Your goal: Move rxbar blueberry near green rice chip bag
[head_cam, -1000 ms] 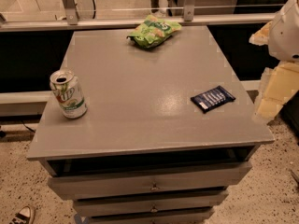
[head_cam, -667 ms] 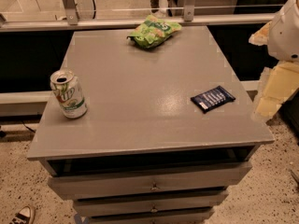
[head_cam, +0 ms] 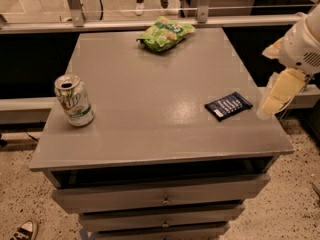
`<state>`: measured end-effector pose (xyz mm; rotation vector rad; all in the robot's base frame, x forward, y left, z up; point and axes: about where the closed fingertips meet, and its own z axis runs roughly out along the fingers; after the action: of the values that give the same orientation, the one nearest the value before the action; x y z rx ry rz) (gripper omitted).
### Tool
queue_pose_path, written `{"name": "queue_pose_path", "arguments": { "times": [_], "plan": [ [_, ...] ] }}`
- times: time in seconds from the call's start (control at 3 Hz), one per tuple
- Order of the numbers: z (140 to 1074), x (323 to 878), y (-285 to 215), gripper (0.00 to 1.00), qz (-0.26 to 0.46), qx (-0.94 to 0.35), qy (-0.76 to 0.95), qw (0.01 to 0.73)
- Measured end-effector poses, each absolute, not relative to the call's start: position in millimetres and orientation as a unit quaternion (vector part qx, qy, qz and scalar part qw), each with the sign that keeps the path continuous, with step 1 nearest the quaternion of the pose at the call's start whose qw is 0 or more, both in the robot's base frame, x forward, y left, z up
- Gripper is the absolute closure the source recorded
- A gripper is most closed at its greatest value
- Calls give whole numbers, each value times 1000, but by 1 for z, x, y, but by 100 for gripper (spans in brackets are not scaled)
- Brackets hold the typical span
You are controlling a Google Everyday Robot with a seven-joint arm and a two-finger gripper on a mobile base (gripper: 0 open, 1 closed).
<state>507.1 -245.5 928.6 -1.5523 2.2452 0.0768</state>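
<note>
Only the arm has been moved since the earlier frames, lower and nearer the bar: the objects are found in the same places. On the grey table [head_cam: 150,129], the rxbar blueberry [head_cam: 228,106] is laid flat at about 4 o'clock, near the right edge. The green rice chip bag [head_cam: 165,33] is seen at 12 o'clock by the far edge, well apart from the bar. A soda can [head_cam: 74,100] is stood upright at 9 o'clock. The pincer [head_cam: 270,106] is held at 3 o'clock, just off the table's edge and near the bar without touching it; it is open.
</note>
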Motion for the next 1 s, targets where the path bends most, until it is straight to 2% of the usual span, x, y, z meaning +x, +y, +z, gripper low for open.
{"name": "queue_pose_path", "arguments": {
  "times": [0.33,1.0],
  "plan": [
    [903,530,-258,0,56,-531,817,218],
    [856,554,-238,0,102,-534,803,245]
  ]
}}
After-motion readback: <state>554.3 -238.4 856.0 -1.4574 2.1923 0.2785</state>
